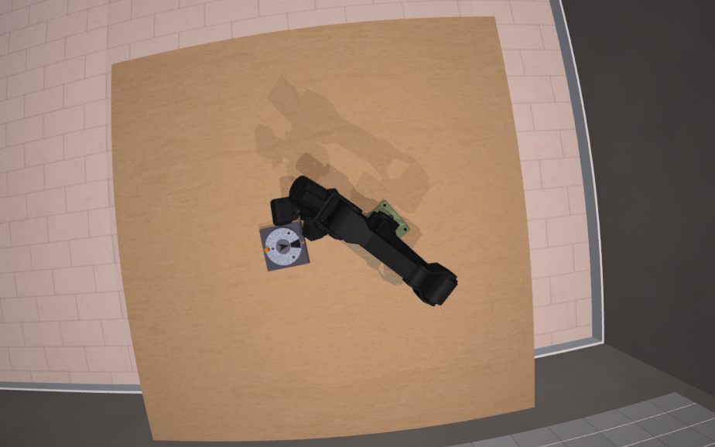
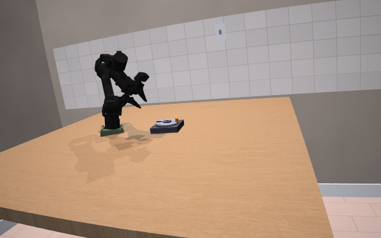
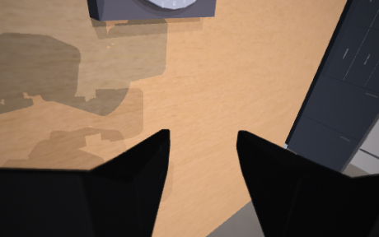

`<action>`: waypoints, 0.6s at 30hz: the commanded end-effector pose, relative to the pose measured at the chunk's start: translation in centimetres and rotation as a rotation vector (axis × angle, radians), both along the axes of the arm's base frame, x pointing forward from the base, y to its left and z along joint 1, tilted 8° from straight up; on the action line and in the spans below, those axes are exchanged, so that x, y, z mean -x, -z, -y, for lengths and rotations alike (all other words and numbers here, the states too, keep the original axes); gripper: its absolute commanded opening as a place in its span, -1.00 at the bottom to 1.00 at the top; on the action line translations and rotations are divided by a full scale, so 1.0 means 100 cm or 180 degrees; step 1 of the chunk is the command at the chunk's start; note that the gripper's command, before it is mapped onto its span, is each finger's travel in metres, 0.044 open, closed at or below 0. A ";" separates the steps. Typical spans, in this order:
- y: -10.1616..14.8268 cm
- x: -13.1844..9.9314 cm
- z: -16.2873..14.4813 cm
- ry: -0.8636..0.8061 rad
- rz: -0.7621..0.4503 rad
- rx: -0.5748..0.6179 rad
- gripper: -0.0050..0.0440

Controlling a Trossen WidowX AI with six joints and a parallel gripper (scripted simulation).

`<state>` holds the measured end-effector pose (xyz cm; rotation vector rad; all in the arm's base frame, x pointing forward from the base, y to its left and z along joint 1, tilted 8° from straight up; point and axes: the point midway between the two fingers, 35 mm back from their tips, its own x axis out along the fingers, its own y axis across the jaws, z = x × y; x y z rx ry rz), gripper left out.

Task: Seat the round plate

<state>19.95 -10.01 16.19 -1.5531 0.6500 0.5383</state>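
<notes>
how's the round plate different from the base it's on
The round plate is a pale grey disc with holes and an orange tab; the base is a dark, square block. The plate is thin, the base thicker and wider, its corners showing around the plate. Both lie flat on the table, untouched by the gripper.

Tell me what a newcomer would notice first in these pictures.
First the black arm, folded over its green foot plate near the middle of the wooden table. Its claw hangs in the air, half closed and holding nothing. Next, the round plate with its orange tab, lying on the dark square base just beside the arm.
</notes>
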 end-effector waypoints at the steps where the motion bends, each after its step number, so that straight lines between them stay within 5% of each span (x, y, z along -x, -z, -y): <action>1: -0.011 -0.007 -0.006 0.0364 -0.0184 -0.0493 -0.53; 6: -0.016 -0.012 -0.013 0.0662 -0.0338 -0.0903 -0.80; 18: -0.029 -0.024 -0.034 0.1614 -0.0825 -0.1845 -0.80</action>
